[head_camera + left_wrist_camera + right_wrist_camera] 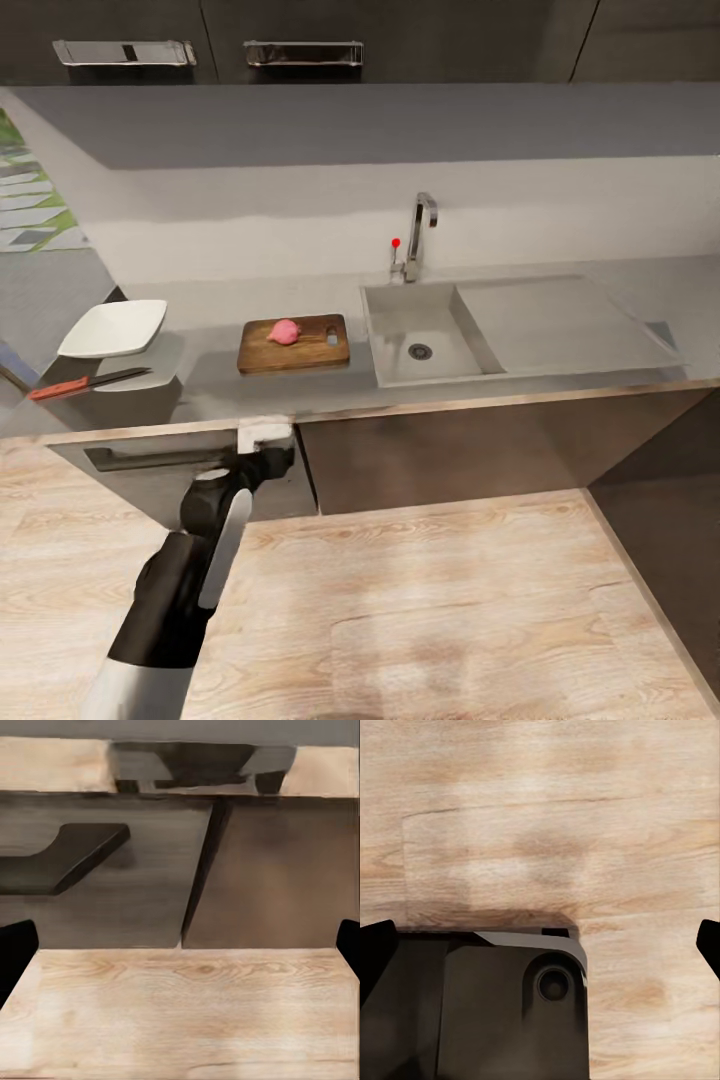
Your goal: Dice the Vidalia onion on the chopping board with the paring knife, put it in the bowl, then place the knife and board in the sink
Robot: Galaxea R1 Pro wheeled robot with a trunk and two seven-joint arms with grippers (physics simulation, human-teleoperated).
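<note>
The Vidalia onion (285,332) sat on the chopping board (294,343), round, probably slippery; both my fingers hung spread, empty.

Pale wood-plank floor (450,600) — grey cabinets (480,450) below, plain light wall (250,220) behind.

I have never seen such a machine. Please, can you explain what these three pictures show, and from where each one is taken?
This is a simulated robot with two arms in a kitchen. The big picture comes from its head camera; its left arm reaches toward the countertop. There lie a chopping board with the pink onion on it, a white bowl, a paring knife and the sink. The other two pictures come from cameras near each pincer. The left pincer faces the cabinets; the right pincer faces the wooden floor. Both are open, holding nothing.
</note>
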